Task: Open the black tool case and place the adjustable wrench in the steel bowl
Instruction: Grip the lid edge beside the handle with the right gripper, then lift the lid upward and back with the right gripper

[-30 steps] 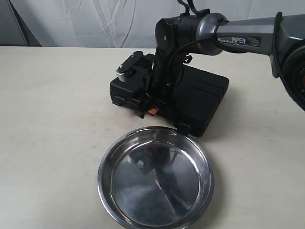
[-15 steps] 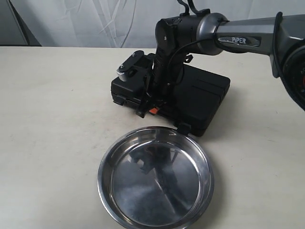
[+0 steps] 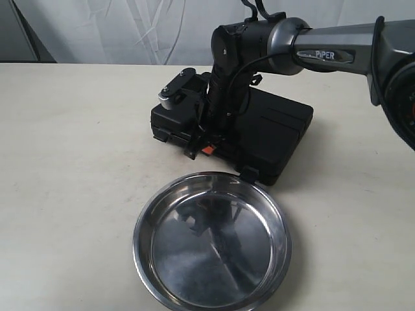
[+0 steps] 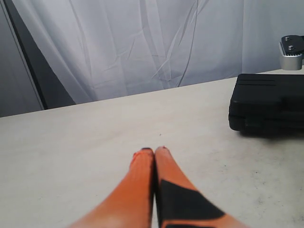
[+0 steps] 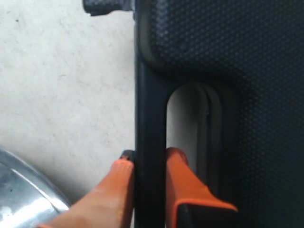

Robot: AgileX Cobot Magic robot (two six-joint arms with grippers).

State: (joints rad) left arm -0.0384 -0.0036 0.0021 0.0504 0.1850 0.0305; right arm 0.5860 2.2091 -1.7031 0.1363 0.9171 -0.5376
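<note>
The right gripper's (image 5: 149,159) orange fingers (image 5: 179,166) straddle the handle bar (image 5: 151,118) of the rectangular black moulded-plastic tool case (image 3: 279,139), one pad outside and one through the handle opening, both pressed against the bar. The case lies flat on the pale table (image 3: 71,162) with its lid down. The adjustable wrench is not in view, presumably inside. The wide, shallow, shiny steel bowl (image 3: 214,253) sits empty just beside the case's front edge, near a front latch (image 3: 249,173).

The left gripper (image 4: 154,151) hangs above bare table well apart from the case, fingers together on nothing.

Risks: whether the latches are released cannot be told. If they hold, a pull on the handle would lift or drag the whole case rather than the lid. With nothing pinning the base, it could slide into the bowl and shove it.
</note>
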